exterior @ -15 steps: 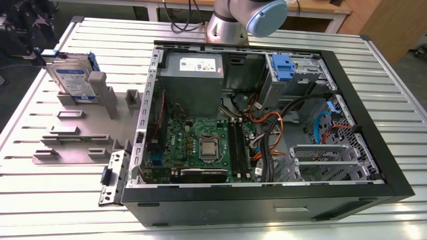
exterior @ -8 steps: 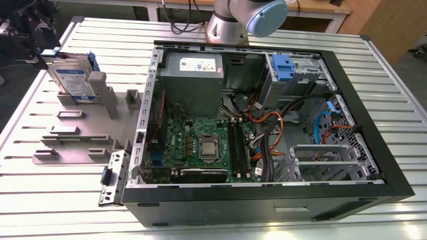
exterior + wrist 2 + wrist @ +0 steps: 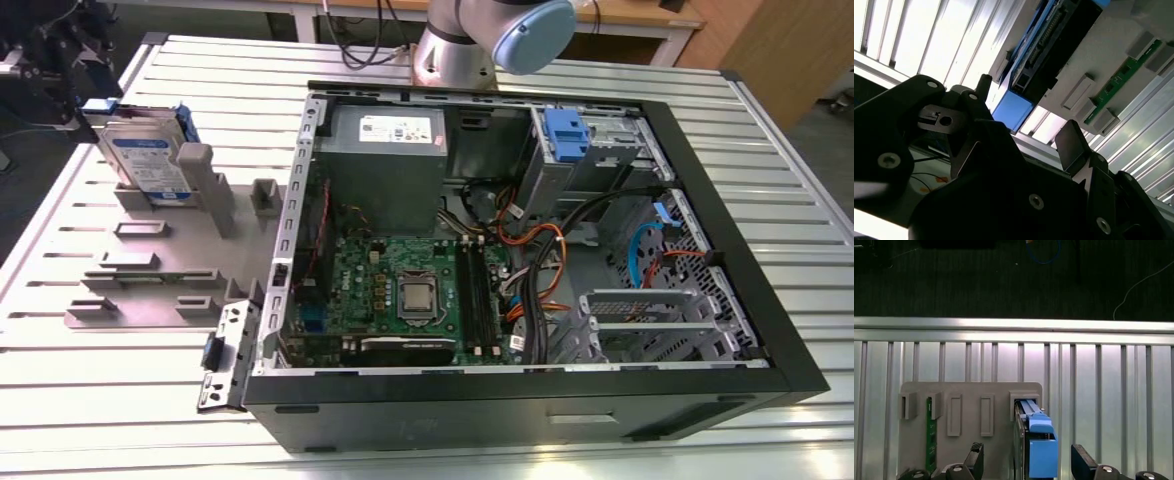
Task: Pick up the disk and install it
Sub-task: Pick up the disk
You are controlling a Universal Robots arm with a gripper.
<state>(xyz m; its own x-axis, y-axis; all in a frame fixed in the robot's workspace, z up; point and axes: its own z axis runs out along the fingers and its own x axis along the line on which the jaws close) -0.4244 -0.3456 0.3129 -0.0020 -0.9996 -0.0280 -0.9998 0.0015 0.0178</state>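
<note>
An open black computer case (image 3: 534,410) lies on its side on the slatted metal bench (image 3: 787,180), insides facing up. There's a green motherboard (image 3: 400,290) with a bare square processor (image 3: 418,294) and, beside it, a grey power supply box (image 3: 384,150) with a white sticker. Orange and black cables (image 3: 534,245) run near a metal drive cage (image 3: 654,320). A blue latch (image 3: 566,130) stands in the far corner. At the exterior view's left sits a grey fixture plate (image 3: 174,255) with upright holders — in the first wrist view a green circuit strip (image 3: 930,430) stands in one slot.
</note>
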